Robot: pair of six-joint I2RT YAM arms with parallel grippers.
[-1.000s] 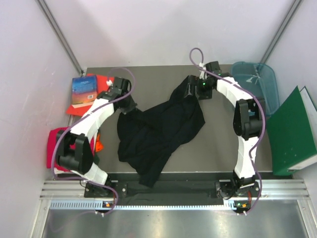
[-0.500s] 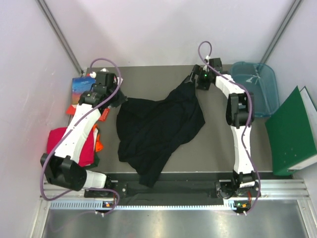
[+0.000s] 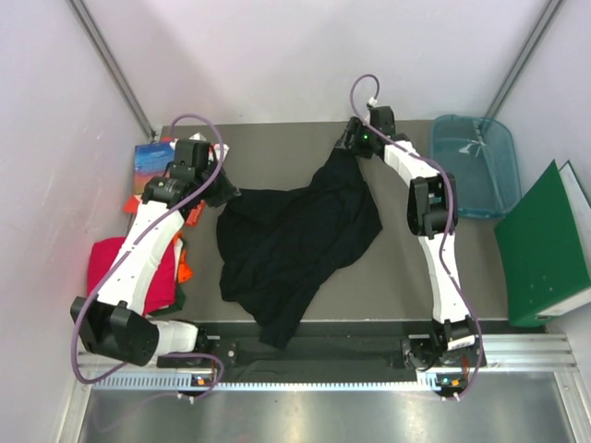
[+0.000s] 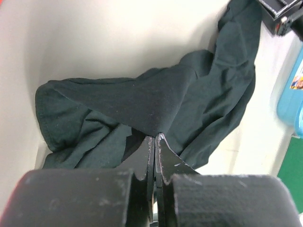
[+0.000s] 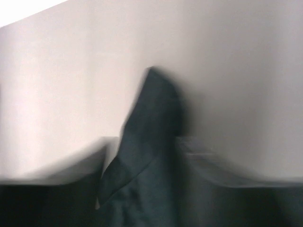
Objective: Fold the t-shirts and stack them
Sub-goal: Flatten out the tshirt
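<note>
While the black t-shirt (image 3: pixel 295 240) is lying rumpled on the table (image 3: pixel 406 268), left pincer (image 4: pixel 155 138) is clamping its edge, fully closed; right pincer (image 3: pixel 355 140), blurred: grip cannot be told.

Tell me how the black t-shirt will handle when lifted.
Probably floppy: the black t-shirt lies creased and drapes from the left gripper. Likely light, since that small pinch tents it. Unheld parts would probably sag.

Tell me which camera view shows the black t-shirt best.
Top external: nearly the whole black t-shirt shows, rumpled between the arms. The left wrist view shows only the part beyond the left gripper, which pinches a fold. The right wrist view is blurred, showing just a dark peak of cloth.
</note>
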